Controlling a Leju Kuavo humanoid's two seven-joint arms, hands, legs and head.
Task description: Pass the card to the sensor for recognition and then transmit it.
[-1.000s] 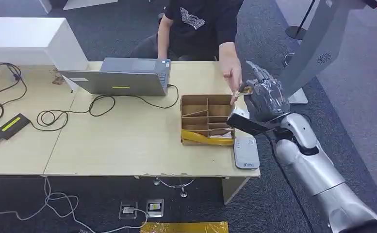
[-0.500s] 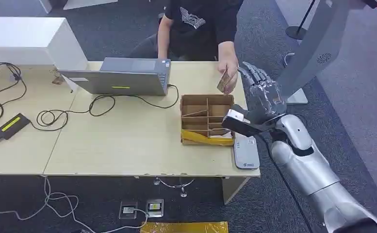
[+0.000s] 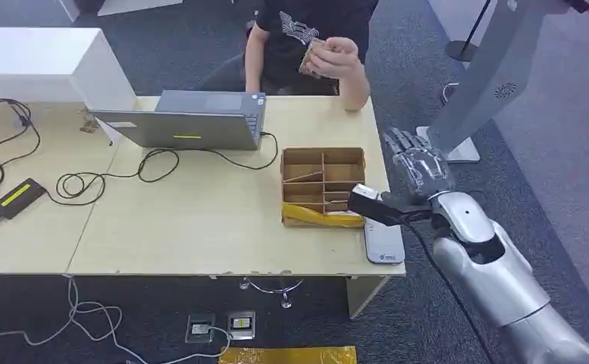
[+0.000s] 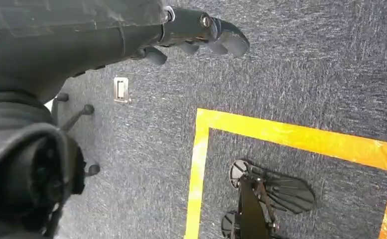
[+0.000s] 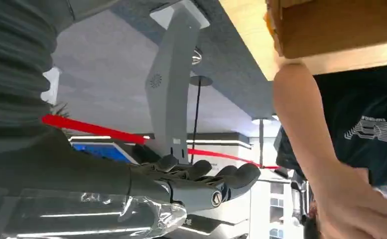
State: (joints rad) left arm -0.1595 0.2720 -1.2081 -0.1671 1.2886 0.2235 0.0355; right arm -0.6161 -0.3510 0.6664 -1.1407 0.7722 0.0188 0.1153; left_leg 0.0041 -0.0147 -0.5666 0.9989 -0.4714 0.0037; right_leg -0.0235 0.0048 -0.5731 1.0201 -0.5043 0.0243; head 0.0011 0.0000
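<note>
Pale desk, divided box at centre. Right hand at three o'clock, spread, empty; card with person. Handover seemingly done; next, withdraw.

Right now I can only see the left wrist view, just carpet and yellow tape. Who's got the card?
Observer: A person behind the table holds the card up at chest height.
Operator: Is my right hand holding anything?
Observer: No. The right hand is empty, fingers apart, just past the table's right end.
Operator: What's nearest it on the table?
Observer: A cardboard divider box, with a flat white device beside it.
</note>
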